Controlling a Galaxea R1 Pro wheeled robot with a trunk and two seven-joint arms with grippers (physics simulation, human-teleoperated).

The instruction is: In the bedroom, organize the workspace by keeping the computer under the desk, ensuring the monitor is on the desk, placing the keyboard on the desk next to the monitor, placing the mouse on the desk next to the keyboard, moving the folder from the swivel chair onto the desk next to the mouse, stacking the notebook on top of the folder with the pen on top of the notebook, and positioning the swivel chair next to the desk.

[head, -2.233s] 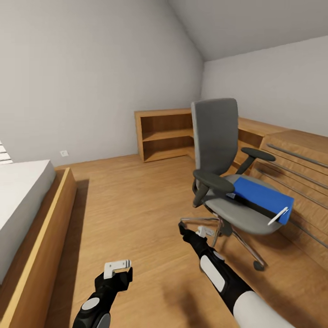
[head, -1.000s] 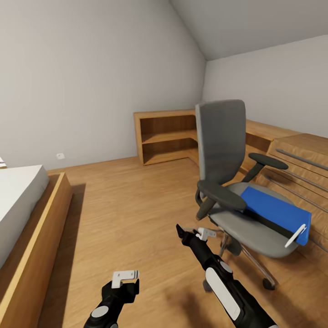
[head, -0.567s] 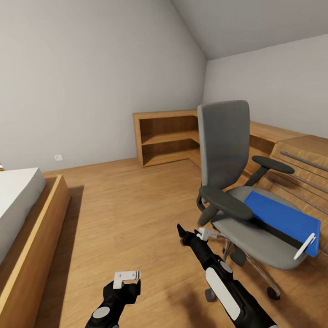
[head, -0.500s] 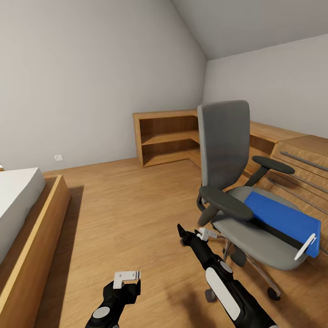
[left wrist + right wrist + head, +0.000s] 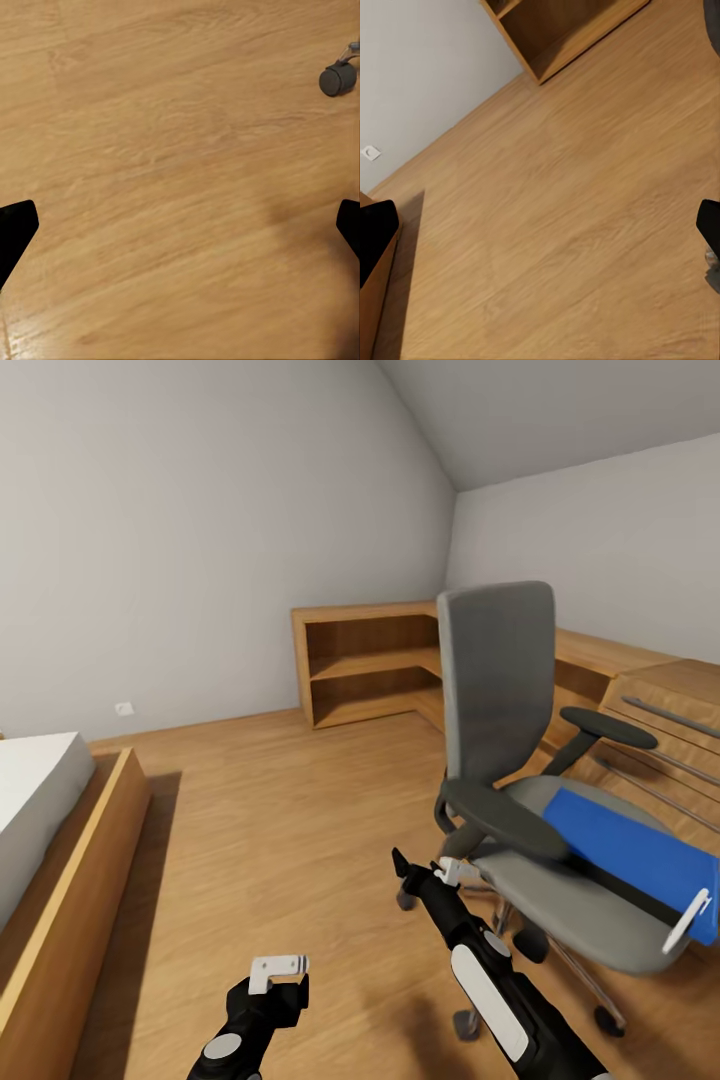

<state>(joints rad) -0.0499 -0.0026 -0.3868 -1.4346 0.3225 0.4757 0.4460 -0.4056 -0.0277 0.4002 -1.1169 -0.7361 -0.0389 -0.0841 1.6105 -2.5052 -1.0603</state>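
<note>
Approach to swivel chair [image 5: 540,800]; both grippers empty, spread wide.
Head view: right gripper [image 5: 428,872] just short of the near armrest, blue folder [image 5: 640,852] on the seat beyond it, white pen [image 5: 690,918] at the folder's right end; left gripper [image 5: 276,966] low over floor. Left wrist view: fingertips far apart over bare floor, chair caster [image 5: 337,78] ahead. Right wrist view: fingertips far apart, wooden shelving [image 5: 562,30] ahead. Judged approach posture, pre-grasp.
</note>
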